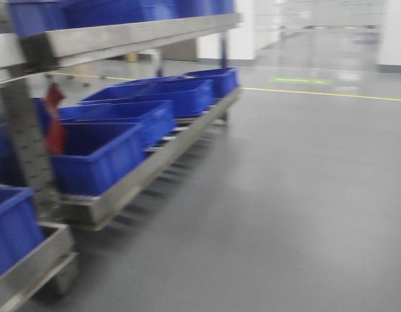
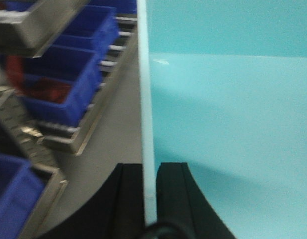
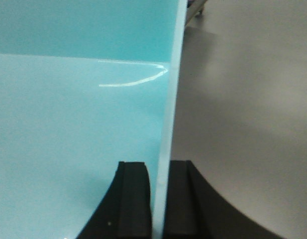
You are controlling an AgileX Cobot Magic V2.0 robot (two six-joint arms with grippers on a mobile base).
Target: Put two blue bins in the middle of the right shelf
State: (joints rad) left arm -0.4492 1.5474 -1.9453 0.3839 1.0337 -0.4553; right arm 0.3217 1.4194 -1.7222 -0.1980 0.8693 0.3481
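In both wrist views I hold a pale blue bin by its side walls. My left gripper (image 2: pixel 150 167) is shut on the bin's left rim (image 2: pixel 146 89), and the bin's inside (image 2: pixel 233 124) fills the right of that view. My right gripper (image 3: pixel 159 164) is shut on the opposite rim (image 3: pixel 170 99), with the bin's inside (image 3: pixel 78 124) to its left. The front view shows neither gripper nor the held bin. Several dark blue bins (image 1: pixel 99 159) sit in a row on the lower level of a metal shelf rack (image 1: pixel 129 36) at the left. Which shelf this is I cannot tell.
A red object (image 1: pixel 55 123) hangs by the rack's post. More blue bins (image 1: pixel 12 227) stand on a nearer rack section at the lower left. Grey floor (image 1: pixel 284 208) spreads to the right, crossed by a yellow line (image 1: pixel 330 94) and a green marking (image 1: pixel 301 80).
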